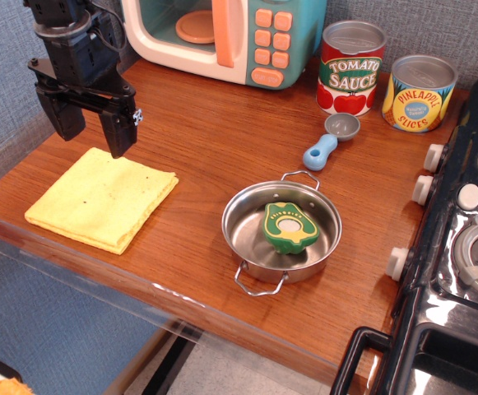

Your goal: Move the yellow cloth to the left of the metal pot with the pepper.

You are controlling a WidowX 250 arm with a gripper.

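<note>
toy microwave point(222, 37), tomato sauce can point(350, 67), pineapple can point(419, 92), blue scoop point(330, 140), stove point(461, 247)
</note>
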